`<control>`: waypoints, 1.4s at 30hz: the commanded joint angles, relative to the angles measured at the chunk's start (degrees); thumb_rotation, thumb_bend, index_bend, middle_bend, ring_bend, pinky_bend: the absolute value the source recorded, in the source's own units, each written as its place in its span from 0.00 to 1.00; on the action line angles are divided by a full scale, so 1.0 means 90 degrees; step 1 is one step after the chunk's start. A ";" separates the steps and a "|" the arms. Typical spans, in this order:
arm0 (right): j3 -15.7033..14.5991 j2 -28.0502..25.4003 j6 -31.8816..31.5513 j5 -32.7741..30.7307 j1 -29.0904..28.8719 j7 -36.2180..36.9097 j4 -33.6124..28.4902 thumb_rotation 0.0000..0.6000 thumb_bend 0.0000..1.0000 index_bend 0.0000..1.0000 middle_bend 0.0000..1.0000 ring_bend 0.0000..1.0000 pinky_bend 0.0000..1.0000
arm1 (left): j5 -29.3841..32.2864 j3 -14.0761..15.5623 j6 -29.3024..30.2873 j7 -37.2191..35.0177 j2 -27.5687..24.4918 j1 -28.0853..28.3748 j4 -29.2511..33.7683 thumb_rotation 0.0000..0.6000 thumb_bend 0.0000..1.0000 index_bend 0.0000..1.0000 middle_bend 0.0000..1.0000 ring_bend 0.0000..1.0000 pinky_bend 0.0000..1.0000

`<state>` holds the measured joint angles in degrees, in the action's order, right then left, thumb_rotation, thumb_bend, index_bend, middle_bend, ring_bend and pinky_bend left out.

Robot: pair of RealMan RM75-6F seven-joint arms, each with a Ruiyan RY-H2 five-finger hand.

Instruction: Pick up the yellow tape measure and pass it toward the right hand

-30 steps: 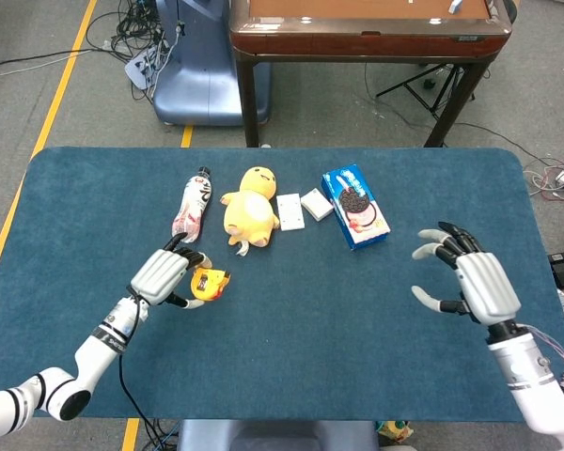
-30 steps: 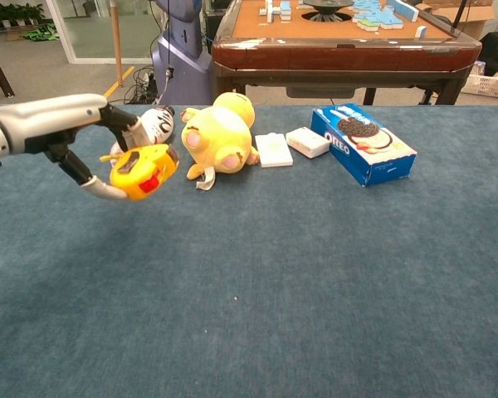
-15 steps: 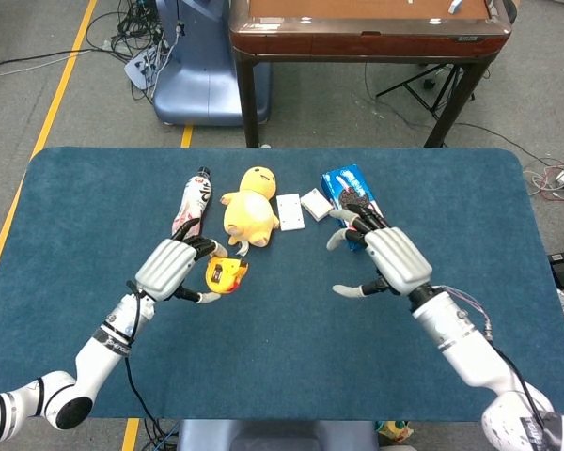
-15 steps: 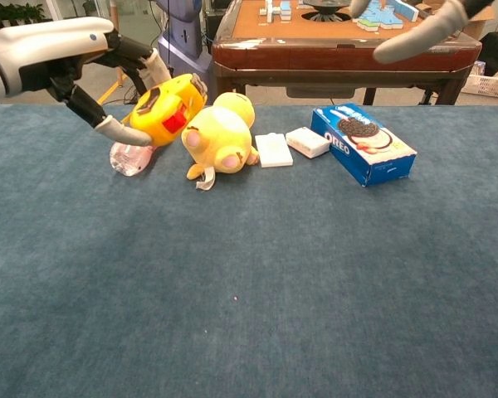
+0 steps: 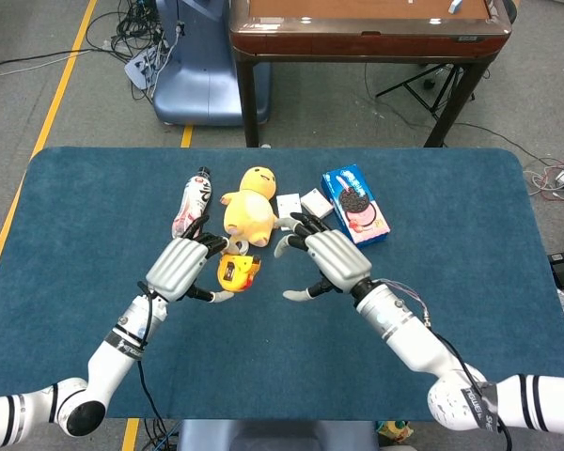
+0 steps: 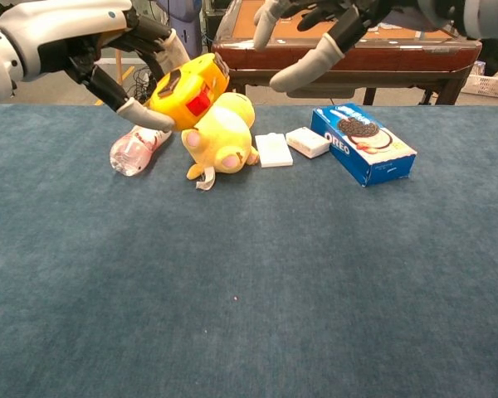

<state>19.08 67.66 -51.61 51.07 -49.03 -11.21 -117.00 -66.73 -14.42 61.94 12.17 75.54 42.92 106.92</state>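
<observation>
My left hand (image 5: 181, 265) (image 6: 75, 37) holds the yellow tape measure (image 5: 235, 273) (image 6: 188, 89) lifted above the table, its red button facing the chest camera. My right hand (image 5: 331, 259) (image 6: 332, 29) is open with fingers spread, just to the right of the tape measure with a small gap between them. It holds nothing.
On the blue table (image 5: 451, 244) lie a plastic bottle (image 5: 194, 202) (image 6: 137, 151), a yellow plush duck (image 5: 248, 207) (image 6: 221, 135), two small white boxes (image 6: 274, 149) (image 6: 307, 142) and a blue Oreo box (image 5: 357, 205) (image 6: 365, 143). A brown table (image 5: 367, 23) stands behind.
My left hand has carried the tape measure up and to the right. My right hand has swung in from the right side toward it, fingers still spread.
</observation>
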 commanded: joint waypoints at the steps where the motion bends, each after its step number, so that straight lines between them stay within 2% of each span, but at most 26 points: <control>1: -0.0012 0.0108 -0.0017 -0.0141 -0.0127 -0.0066 0.0082 1.00 0.19 0.41 0.12 0.00 0.02 | -0.0003 -0.0002 0.0037 0.0007 0.0016 -0.0004 0.0017 1.00 0.14 0.51 0.51 0.31 0.02; 31: -0.0122 0.0544 -0.0002 -0.0517 -0.0658 0.0073 0.0464 1.00 0.19 0.42 0.12 0.00 0.02 | -0.0210 0.0041 0.0153 0.0031 0.0189 0.0026 -0.0040 1.00 0.14 0.51 0.52 0.31 0.02; 42: -0.0178 0.0518 -0.0021 -0.0502 -0.0651 0.0183 0.0476 1.00 0.19 0.48 0.15 0.00 0.02 | -0.0169 0.0061 0.0145 0.0037 0.0186 0.0010 -0.0085 1.00 0.14 0.51 0.52 0.31 0.02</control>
<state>17.50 72.33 -51.81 46.56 -54.88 -9.57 -112.72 -68.25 -13.87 63.26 12.51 77.21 43.01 106.16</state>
